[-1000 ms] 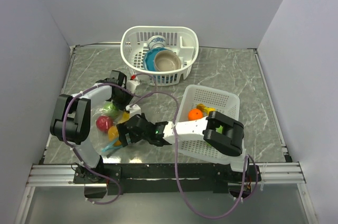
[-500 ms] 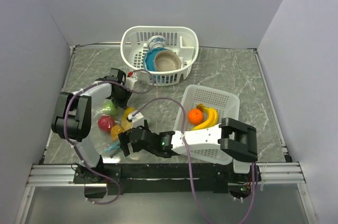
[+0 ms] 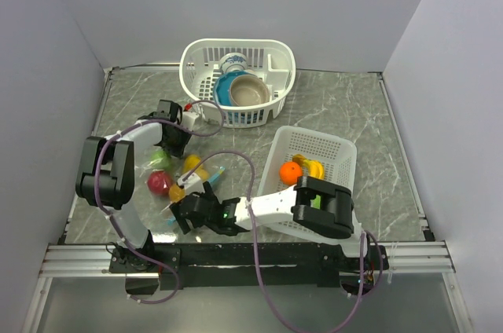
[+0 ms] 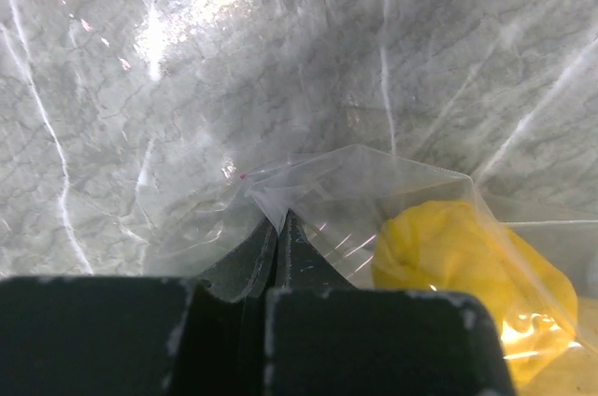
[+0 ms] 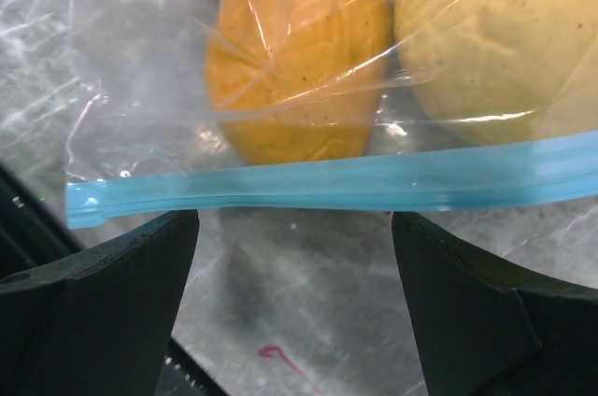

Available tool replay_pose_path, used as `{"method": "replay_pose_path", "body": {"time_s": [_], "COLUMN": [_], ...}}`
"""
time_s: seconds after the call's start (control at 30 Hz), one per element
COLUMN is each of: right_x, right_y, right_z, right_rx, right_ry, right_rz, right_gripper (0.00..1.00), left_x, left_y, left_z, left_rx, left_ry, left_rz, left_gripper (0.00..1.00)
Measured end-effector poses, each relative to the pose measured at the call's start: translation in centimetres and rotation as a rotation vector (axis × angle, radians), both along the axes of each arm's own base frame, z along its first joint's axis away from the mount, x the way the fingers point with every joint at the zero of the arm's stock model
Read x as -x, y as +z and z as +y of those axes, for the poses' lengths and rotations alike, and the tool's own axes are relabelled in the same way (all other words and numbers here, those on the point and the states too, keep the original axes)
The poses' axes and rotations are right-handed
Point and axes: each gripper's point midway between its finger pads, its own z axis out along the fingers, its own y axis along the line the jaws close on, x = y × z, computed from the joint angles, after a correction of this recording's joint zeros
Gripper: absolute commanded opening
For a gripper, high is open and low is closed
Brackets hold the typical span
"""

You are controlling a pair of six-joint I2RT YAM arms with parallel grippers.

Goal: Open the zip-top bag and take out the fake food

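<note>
Zip-top bag on left near worktop, fake food inside. Left tool pinches its far corner; right tool gapes wide before teal zip strip. Risk: closing on both lips together would keep the seal shut.

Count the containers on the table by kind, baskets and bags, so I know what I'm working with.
White baskets: 2 (far basket, near basket)
Zip-top bag: 1
Total: 3
</note>
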Motion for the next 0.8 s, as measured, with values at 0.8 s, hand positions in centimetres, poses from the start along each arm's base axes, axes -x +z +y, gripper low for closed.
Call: {"method": "replay_pose_path", "body": {"time_s": [0.8], "right_x": [-3.8], "right_y": [2.2], "right_z": [4.8], "right_rx": [-0.059], "right_ry": [-0.027], "right_rz": [-0.059], "right_gripper": [0.96], "left_x": [-0.3], "left_y": [0.0], "left_z": [0.3], "left_rx": [-0.001], "left_ry": [-0.002], "left_rz": [-0.025], "left_gripper": [0.01]}}
